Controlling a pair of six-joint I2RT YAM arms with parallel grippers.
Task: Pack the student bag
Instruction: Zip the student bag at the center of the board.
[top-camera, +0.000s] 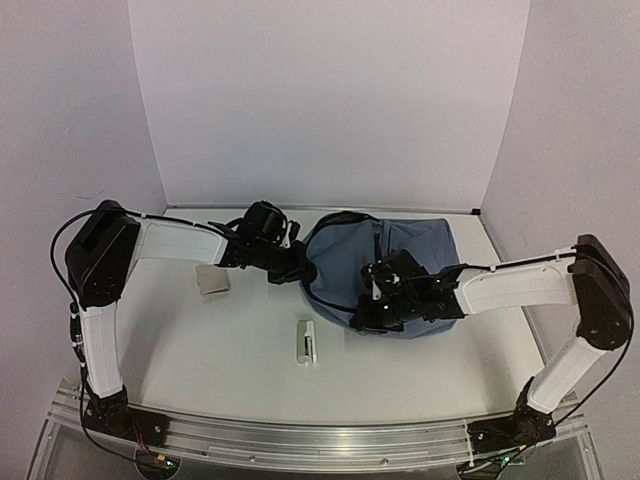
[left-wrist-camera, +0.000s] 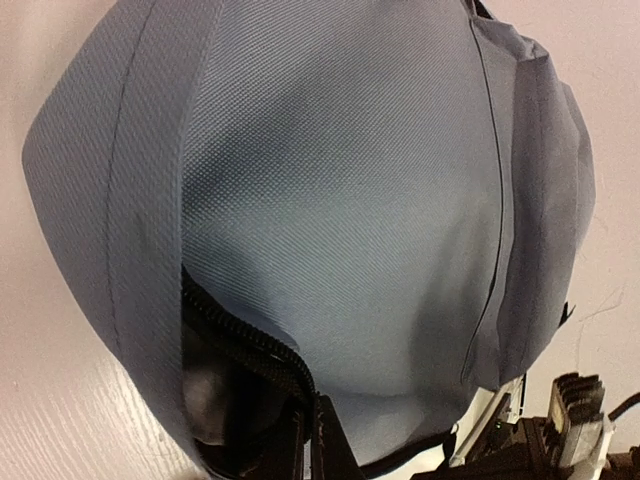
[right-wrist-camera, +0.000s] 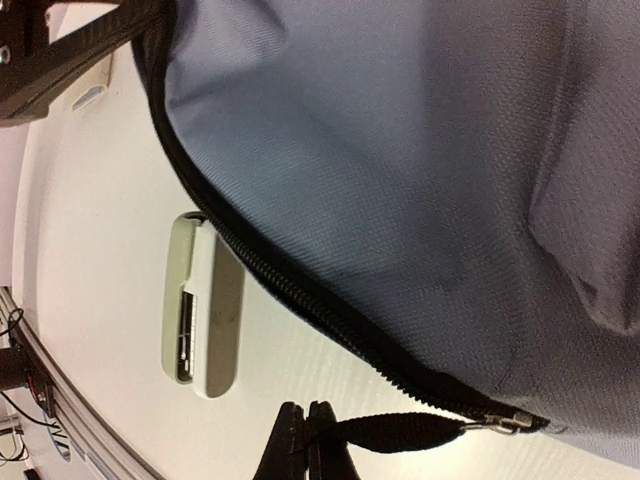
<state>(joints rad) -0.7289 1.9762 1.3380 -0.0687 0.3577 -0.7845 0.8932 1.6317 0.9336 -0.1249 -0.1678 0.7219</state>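
Observation:
The student bag, slate-blue with black zippers, lies on the table at centre right. Its fabric fills the left wrist view and the right wrist view. My left gripper is at the bag's left rim, shut on the fabric edge beside the open black zipper, with the dark inside showing. My left gripper's fingers show at the bottom of the left wrist view. My right gripper is at the bag's near edge. In its wrist view it is shut on the black zipper pull strap.
A white oblong object lies on the table just in front of the bag and also shows in the right wrist view. A small beige box sits to the left under my left arm. Walls enclose the table's back and sides.

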